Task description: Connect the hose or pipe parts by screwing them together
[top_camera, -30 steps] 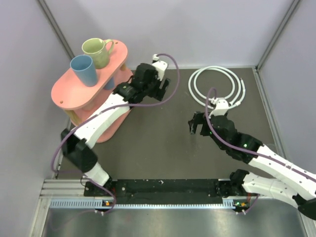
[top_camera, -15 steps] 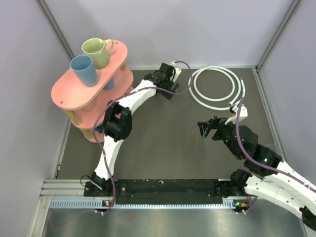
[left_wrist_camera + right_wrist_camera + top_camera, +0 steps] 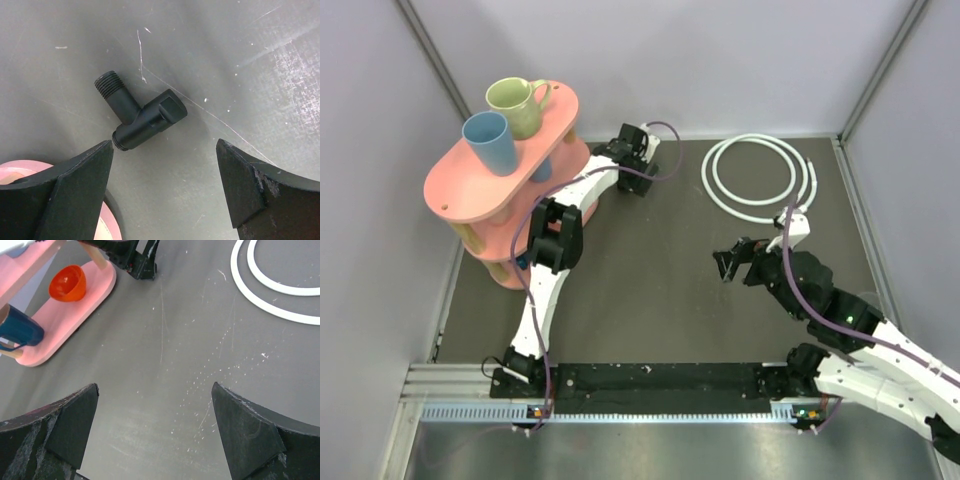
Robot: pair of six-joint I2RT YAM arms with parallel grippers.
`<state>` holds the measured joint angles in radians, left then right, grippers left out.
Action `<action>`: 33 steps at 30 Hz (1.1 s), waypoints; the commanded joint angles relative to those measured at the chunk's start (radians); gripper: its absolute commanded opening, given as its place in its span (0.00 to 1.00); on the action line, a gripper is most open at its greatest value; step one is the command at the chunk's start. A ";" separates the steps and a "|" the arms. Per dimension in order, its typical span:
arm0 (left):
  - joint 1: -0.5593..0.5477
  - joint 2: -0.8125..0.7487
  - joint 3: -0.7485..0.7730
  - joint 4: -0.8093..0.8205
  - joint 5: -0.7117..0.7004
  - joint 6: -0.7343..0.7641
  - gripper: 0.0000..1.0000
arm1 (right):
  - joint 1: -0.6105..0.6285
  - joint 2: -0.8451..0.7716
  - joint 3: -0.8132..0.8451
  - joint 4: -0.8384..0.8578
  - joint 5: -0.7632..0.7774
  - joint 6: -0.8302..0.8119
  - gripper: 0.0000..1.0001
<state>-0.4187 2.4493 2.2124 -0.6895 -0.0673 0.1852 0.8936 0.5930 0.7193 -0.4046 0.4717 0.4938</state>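
Black T-connector: likely light, rigid, slick. Lies at 11 o'clock from left gripper, fingers spread wide. Best grasped on thick body, threads spared. Right gripper gapes, empty.

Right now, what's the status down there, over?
Left gripper open, above black connector lying on table. Right gripper open, empty. White hose coiled apart, untouched. Pink stand close beside left gripper.

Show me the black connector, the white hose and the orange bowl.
black connector [image 3: 145, 122]: left wrist view, middle of its body.
white hose [image 3: 757, 138]: top external view, top of coil.
orange bowl [image 3: 67, 283]: right wrist view, its inside.
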 commanded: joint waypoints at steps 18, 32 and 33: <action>0.029 0.005 0.033 -0.024 0.129 -0.016 0.86 | -0.005 0.016 0.054 0.026 -0.051 0.020 0.95; 0.009 -0.143 -0.152 -0.012 0.379 -0.082 0.83 | -0.005 -0.076 0.022 -0.005 -0.047 0.046 0.94; -0.003 -0.162 -0.170 0.001 0.364 -0.078 0.82 | -0.005 -0.079 0.022 -0.003 -0.048 0.048 0.94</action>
<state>-0.3992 2.4165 2.1033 -0.7044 0.2081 0.1173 0.8932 0.5335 0.7223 -0.4137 0.4229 0.5270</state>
